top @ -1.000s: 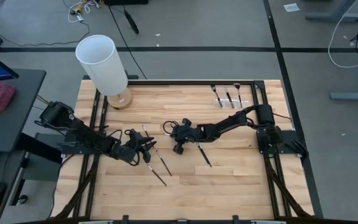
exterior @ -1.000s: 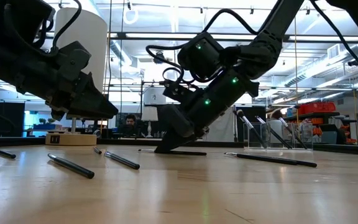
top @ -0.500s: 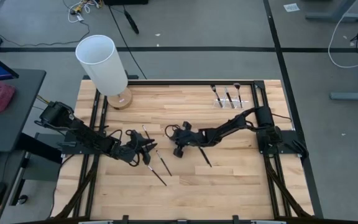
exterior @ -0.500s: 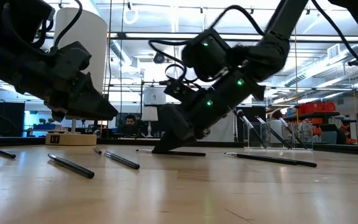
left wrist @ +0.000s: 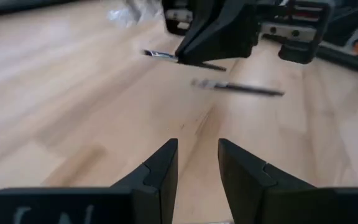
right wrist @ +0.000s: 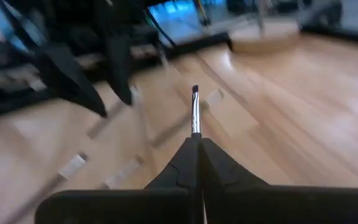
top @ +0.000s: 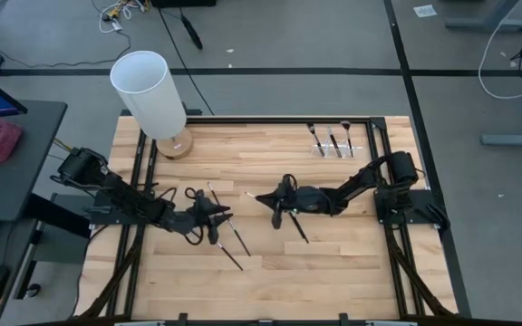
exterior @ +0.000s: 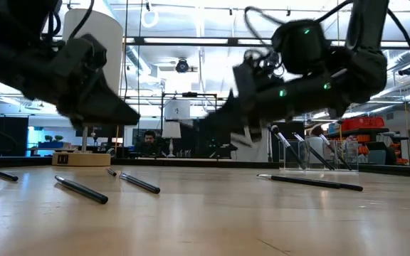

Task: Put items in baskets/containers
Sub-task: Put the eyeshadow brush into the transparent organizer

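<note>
The job looks partly done. Three brushes [top: 332, 139] already stand in the clear holder [top: 333, 149] near the far right corner of the table [top: 352, 263], their tips fanning up and out. The right pincer [top: 263, 199], near the middle of the table, is clenched on a thin brush [right wrist: 195, 111]; the right wrist view shows the slim handle and small dark tip sticking straight out between the pressed fingers. That brush is off the wood but well apart from the holder, and handing it to the left pincer is likely the step in hand.

Left to do: at least four brushes lie loose. One [top: 296, 225] lies just beside the right arm, and three more [top: 229, 237] lie near the left pincer [top: 227, 215], toward the near left part of the table. The left pincer hovers low over them, half parted and holding nothing.

The table is pale, smooth wood planks with a dark metal frame along its sides. The brushes are dark, glossy, pencil-thin sticks, likely to roll. The holder is see-through hard plastic. A tall white cylinder [top: 149, 91] on a round wooden base stands at the far left corner.
</note>
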